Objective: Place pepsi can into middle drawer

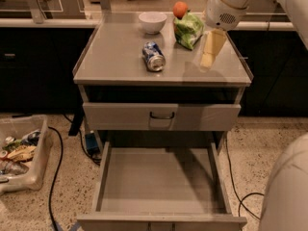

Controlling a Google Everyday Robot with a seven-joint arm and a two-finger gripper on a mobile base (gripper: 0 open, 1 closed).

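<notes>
The pepsi can (153, 57) lies on its side on the grey cabinet top (115, 57), near the middle. My gripper (210, 52) hangs from the white arm over the right part of the top, to the right of the can and apart from it. It holds nothing that I can see. The middle drawer (159, 182) is pulled out at the bottom of the cabinet. Its flat grey floor is bare.
A white bowl (152, 21), a green snack bag (188, 29) and an orange (180, 8) sit at the back of the top. A closed drawer front with a dark loop handle (161, 115) is above the open drawer. A bin of trash (19, 153) stands on the floor at left.
</notes>
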